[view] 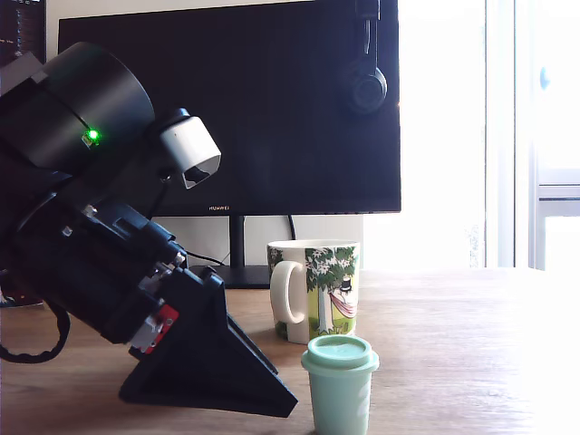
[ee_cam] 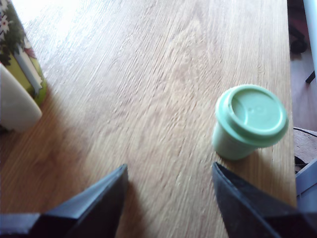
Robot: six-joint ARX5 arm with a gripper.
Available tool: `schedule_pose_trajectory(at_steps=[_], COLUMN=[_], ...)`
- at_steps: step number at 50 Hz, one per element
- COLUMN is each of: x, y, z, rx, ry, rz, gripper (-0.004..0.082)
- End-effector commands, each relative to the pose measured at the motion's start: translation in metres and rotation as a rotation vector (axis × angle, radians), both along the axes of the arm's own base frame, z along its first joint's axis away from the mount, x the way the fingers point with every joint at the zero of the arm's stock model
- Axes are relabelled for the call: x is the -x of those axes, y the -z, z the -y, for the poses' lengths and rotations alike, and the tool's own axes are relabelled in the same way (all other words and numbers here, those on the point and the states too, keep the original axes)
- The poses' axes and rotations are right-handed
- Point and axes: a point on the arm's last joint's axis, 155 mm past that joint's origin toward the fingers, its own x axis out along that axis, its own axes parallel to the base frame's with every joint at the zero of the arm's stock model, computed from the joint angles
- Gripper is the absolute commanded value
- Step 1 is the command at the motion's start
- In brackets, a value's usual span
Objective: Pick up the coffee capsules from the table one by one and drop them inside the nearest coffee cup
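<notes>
Bare bench (ee_cam: 163,84) between the mug (ee_cam: 17,74) and the green capsule (ee_cam: 249,121); wide lane there, nothing standing in it; fingers (ee_cam: 99,198) spread apart, open bench between their tips; capsule upright just ahead of one finger, slightly outside the gap; mug well off toward the other finger; in the exterior view, monitor (view: 245,100) stands behind the mug, blocking the rear; bench clear to that view's right.

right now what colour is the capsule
Mint green capsule; clearest in the wrist view.
</notes>
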Motion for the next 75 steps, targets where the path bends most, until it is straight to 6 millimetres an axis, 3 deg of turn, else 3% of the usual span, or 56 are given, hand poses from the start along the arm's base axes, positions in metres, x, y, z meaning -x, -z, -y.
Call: schedule_pose_trajectory(at_steps=[1,11,19,36,55,75], x=[-0.002,0.005,0.01,0.03,0.048,0.051], y=[-0.005,-0.008,-0.008,0.002,-0.01,-0.012], z=[0.001,0.004,0.006,0.004,0.014,0.017], rx=[0.02,0.04,0.043,0.029,0.068,0.075], ry=[-0.007,0.023,0.04,0.078,0.153,0.174], rz=[0.005,-0.012,-0.02,-0.028,-0.017,0.006], gripper=[0.0459,0.0472,0.0588,0.0588,0.0587,0.0586])
